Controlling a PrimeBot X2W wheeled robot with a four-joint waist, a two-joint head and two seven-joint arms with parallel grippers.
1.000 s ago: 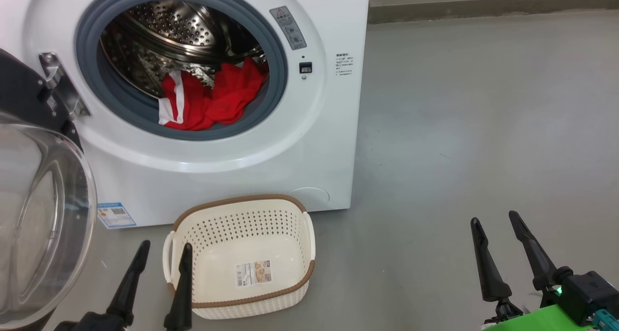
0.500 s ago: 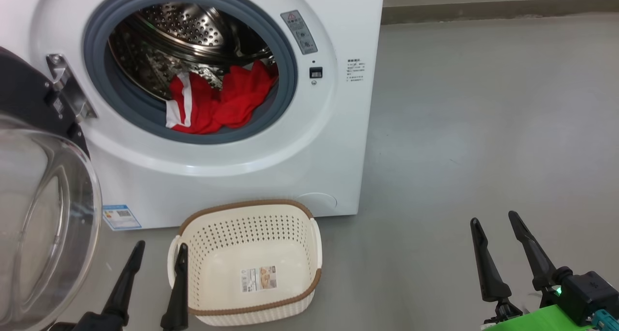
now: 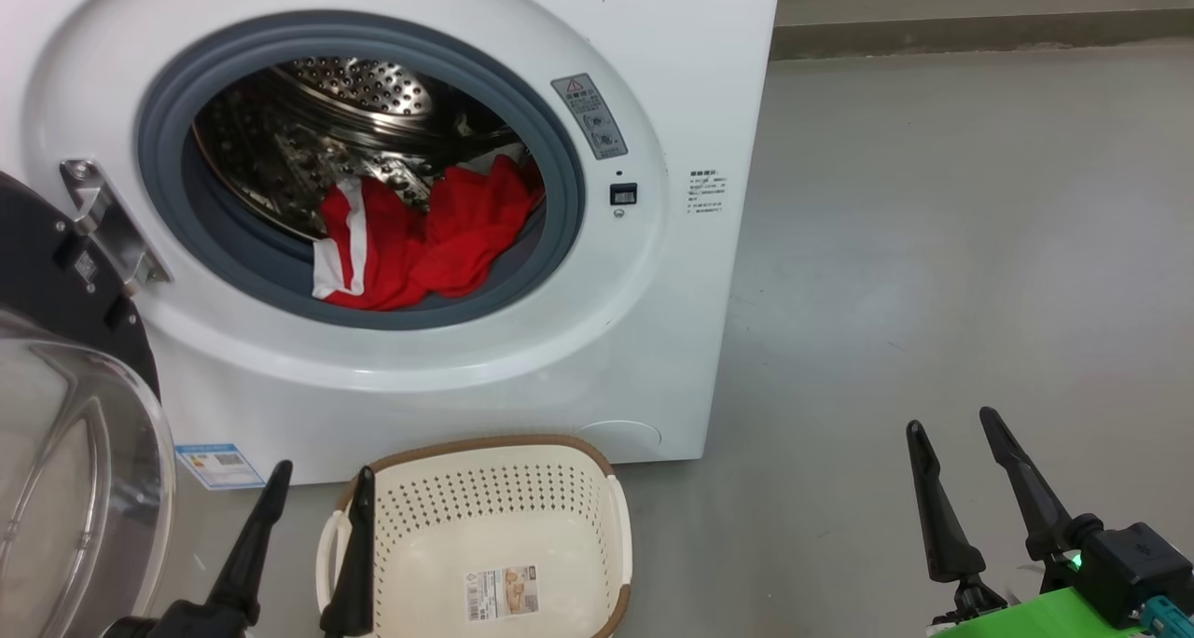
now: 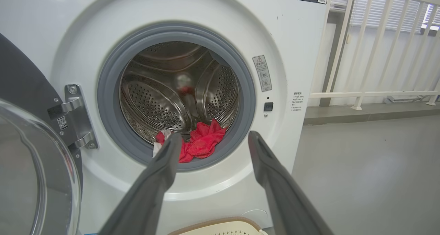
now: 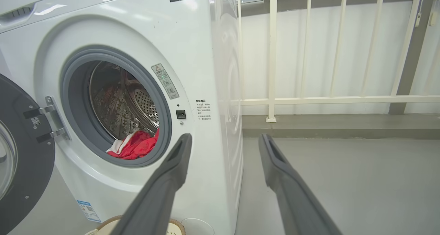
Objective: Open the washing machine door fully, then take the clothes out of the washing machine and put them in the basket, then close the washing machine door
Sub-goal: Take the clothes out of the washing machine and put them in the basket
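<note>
Fingers (image 3: 247, 554) of the left gripper (image 3: 322, 470) stand spread and empty, by the basket's (image 3: 522, 507) left edge. The right gripper (image 3: 951, 421) is equally open and empty, over bare floor (image 3: 933, 246) well to the right. Red clothes (image 3: 429, 246) lie at the drum's (image 3: 280, 153) front lip inside the washer (image 3: 653, 339), its door (image 3: 65, 293) swung open at left.

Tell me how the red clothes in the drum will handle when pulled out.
Probably floppy: the red clothes lie crumpled in folds, draped over the grey gasket. Likely to dangle and trail when lifted, since a white-striped part hangs loose. Probably light, thin fabric; it might snag on the perforated drum.
</note>
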